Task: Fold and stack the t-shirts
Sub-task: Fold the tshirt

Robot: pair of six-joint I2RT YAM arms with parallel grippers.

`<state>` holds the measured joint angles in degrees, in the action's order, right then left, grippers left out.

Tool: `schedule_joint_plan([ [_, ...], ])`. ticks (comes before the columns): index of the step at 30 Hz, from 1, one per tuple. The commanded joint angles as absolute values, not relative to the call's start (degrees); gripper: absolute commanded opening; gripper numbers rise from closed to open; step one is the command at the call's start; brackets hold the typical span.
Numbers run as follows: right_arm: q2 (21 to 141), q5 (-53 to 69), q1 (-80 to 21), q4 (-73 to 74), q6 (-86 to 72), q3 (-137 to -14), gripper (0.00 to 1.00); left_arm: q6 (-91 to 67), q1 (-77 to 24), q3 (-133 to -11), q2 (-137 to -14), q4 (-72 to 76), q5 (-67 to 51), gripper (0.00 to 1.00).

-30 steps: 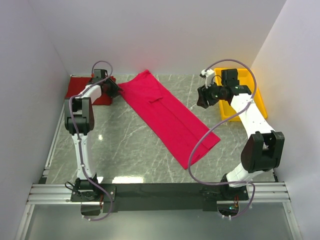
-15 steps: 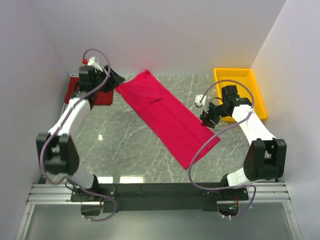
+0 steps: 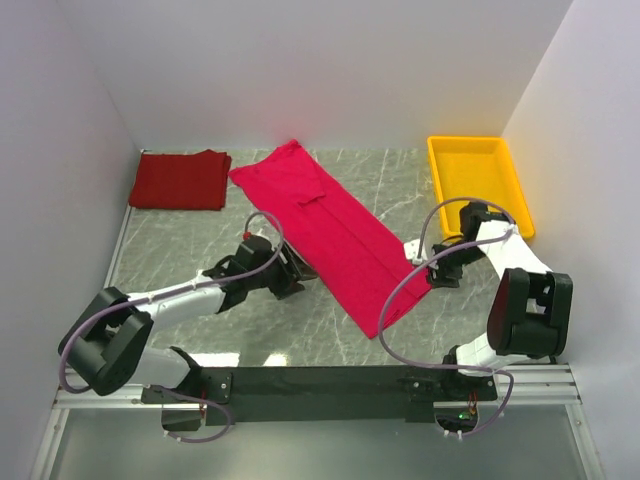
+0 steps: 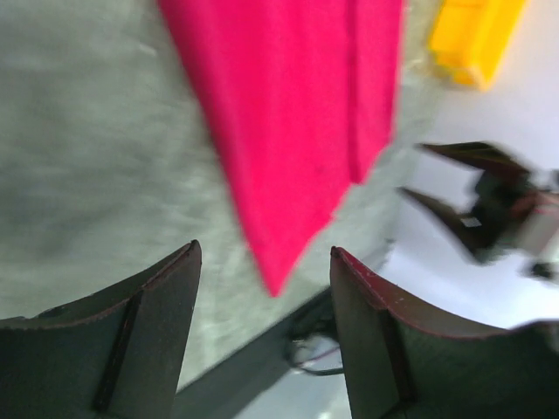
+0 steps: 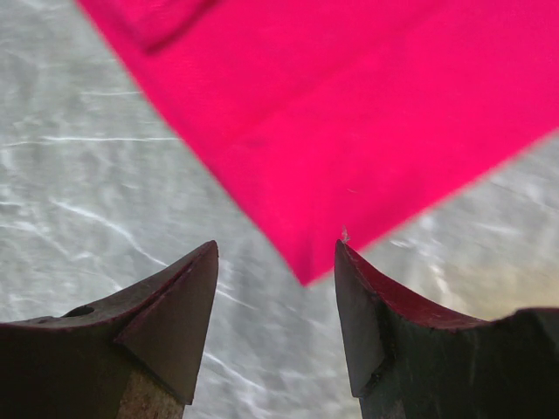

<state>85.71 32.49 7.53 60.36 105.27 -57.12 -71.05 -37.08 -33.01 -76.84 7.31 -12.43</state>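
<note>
The bright crimson t-shirt (image 3: 335, 235) lies flat as a long folded strip, running diagonally from the back middle toward the near right. The darker red t-shirt (image 3: 180, 180) sits folded at the back left. My left gripper (image 3: 292, 276) hovers low at the strip's left edge, open and holding nothing. In the left wrist view, the left gripper (image 4: 265, 249) faces the crimson t-shirt (image 4: 288, 131), whose near corner is ahead of it. My right gripper (image 3: 425, 267) is open at the strip's right corner. In the right wrist view, that crimson t-shirt corner (image 5: 349, 131) points between the right gripper's (image 5: 277, 246) tips.
A yellow tray (image 3: 480, 180) stands at the back right, and the yellow tray (image 4: 476, 39) also shows in the left wrist view. White walls close in the marble table (image 3: 200, 240) on three sides. A black rail (image 3: 320, 380) runs along the near edge.
The left arm swung from the dark shirt at the back left to the crimson strip's left edge, its jaws wider. The right arm came down from the tray to the strip's right corner.
</note>
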Motion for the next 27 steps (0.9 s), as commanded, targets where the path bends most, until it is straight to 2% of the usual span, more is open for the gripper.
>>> schedule_joint_plan([
  [1,83.85,31.21,7.65,62.14,111.18,-54.33,0.62,-84.18,-41.56,-33.23,-76.20,15.99,-5.98,0.65],
  [10,78.05,31.20,7.91,59.15,110.39,-51.25,0.62,-101.76,-55.62,-29.89,-83.14,22.67,-0.18,0.61],
  [15,76.20,32.25,8.70,56.95,110.04,-50.97,0.62,-107.40,-61.25,-32.94,-85.86,20.49,6.67,0.61],
  [20,78.48,36.90,10.63,58.18,110.04,-53.00,0.61,-112.05,-65.56,-40.33,-91.22,13.63,8.08,0.61],
  [27,79.89,37.88,13.00,59.41,113.90,-53.09,0.60,-123.30,-72.59,-42.00,-96.41,11.17,9.31,0.57],
])
